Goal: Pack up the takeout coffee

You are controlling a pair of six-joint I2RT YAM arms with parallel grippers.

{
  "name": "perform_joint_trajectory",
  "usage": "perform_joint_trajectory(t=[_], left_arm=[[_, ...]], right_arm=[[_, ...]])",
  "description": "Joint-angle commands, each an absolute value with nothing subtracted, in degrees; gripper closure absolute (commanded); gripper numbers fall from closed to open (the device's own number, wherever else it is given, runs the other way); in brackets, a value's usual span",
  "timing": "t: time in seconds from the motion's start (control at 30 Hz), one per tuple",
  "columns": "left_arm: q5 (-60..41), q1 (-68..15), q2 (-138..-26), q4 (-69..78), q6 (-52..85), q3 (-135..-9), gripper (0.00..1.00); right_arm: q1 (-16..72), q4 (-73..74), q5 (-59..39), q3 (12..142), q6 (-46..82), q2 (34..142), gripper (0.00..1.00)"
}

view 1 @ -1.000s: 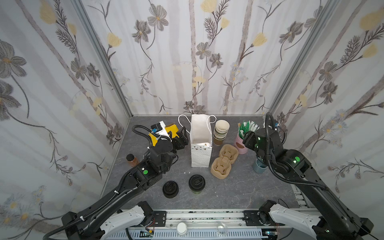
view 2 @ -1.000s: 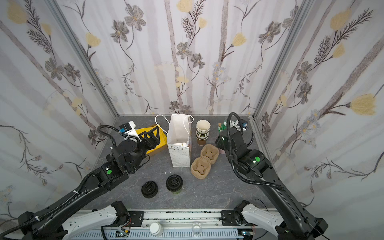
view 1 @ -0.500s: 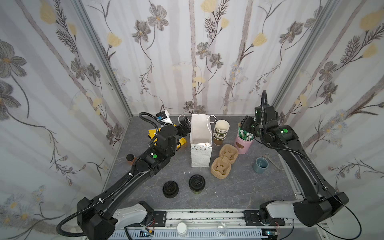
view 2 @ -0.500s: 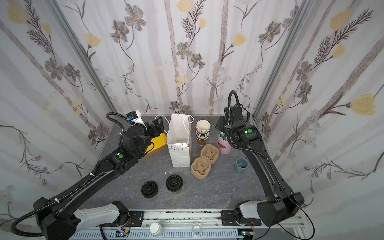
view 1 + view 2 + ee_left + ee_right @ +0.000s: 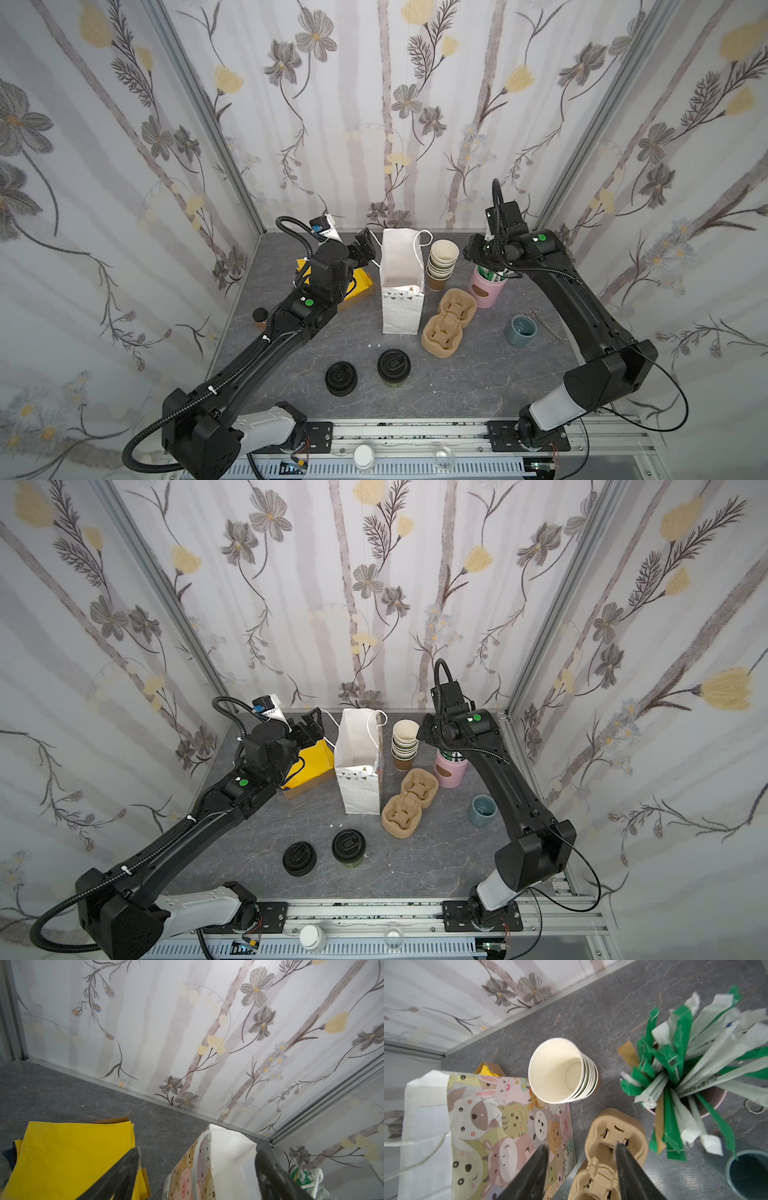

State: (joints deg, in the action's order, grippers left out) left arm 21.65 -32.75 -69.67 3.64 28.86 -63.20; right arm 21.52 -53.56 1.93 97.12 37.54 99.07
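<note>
both top views hang high at the front, looking down over the whole table [image 5: 478, 386]. left wrist camera sits close, facing the back wall [image 5: 187, 1022] past the white bag [image 5: 228, 1157]; right wrist camera looks down, sharing that bag.

Matt paper bag [image 5: 402, 307], rough pulp carrier [image 5: 449, 322] — takeout coffee [image 5: 392, 372]: paper body, smooth plastic lid [image 5: 393, 364].

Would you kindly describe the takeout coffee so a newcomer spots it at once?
Find the white paper bag standing centrally. In front of it sit two black-topped rounds; the takeout coffee is the right-hand one. Unlike the low lid stack, it shows an olive cup body.
</note>
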Motion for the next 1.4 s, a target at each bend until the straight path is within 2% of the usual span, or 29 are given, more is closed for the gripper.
perform_joint_trajectory(t=[0.0,0.3,0.6,0.83,1.37], left_arm=[[22.18,-32.40,-69.79,6.67,28.53,-63.94,0.13],[23.07,-31.95,-66.36,6.68,30.15,-60.91,0.13],[22.48,-31.06,-62.57,7.03,33.65,-54.03,0.13],[21.31,-31.09,-60.26,6.94,34.41,-53.02,0.13],[21.16,-30.92,-59.68,6.94,34.93,-52.20,0.13]], right_arm=[[23.74,-57.72,5.08,94.21,42.49,97.56,0.45],[29.96,-57.79,3.98,84.80,56.64,96.50,0.41],[33.37,-48.32,1.53,74.60,68.95,97.26,0.34],[33.84,-50.26,4.01,74.43,72.53,99.54,0.38],[33.84,-52.14,5.98,75.32,72.24,104.50,0.47]])
